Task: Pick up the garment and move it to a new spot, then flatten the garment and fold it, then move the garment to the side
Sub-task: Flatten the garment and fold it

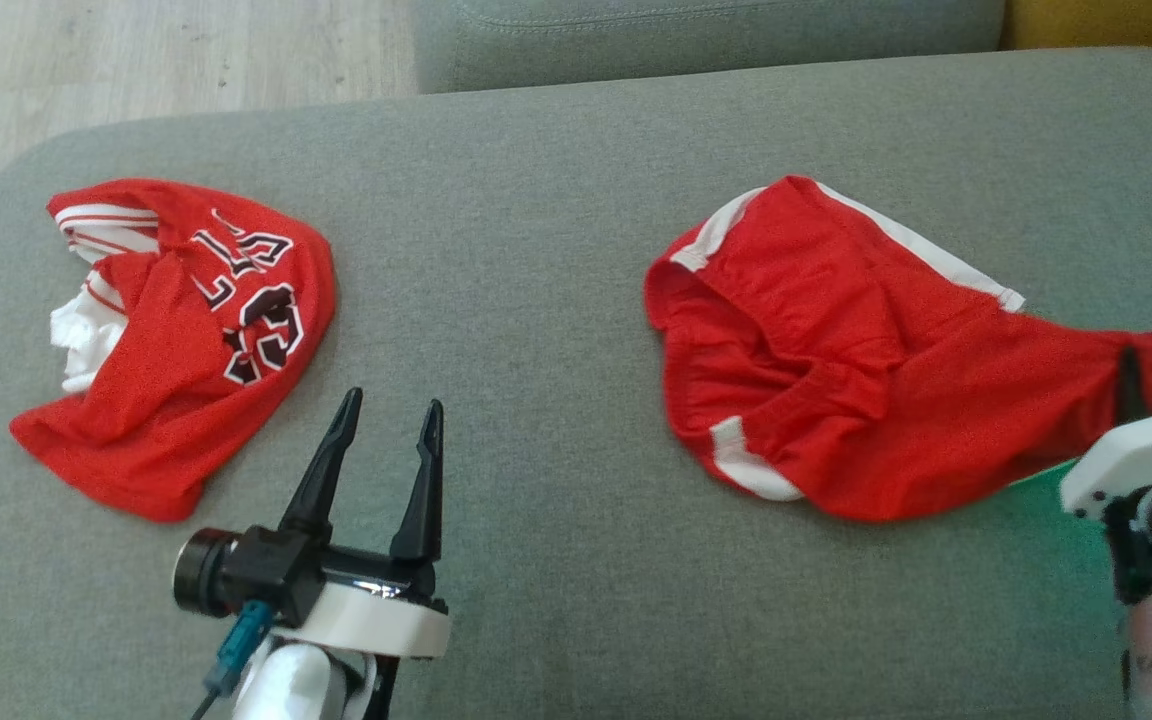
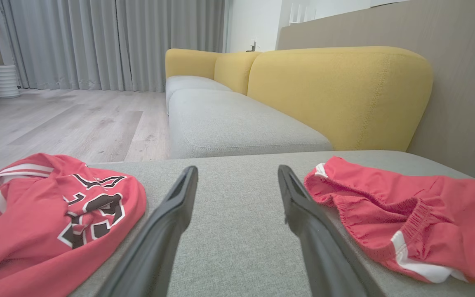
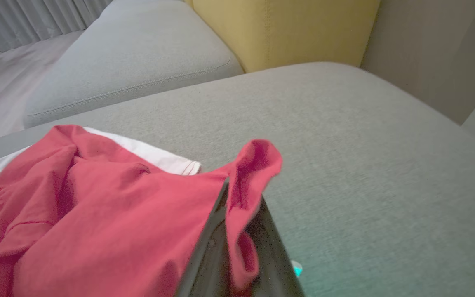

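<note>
Garment crumpled, red, white sleeves, black lettering; left gripper spread; right gripper pinching plain red cloth.

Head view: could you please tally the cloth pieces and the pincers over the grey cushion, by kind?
lettered red jersey: 1
plain red white-edged cloth: 1
pincers: 2 (left pincer open, right pincer shut on the plain red white-edged cloth)
Total: 4

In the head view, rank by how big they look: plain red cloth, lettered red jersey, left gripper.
1. plain red white-edged cloth
2. crumpled red lettered jersey
3. left gripper, smallest despite sitting nearer the camera
</note>
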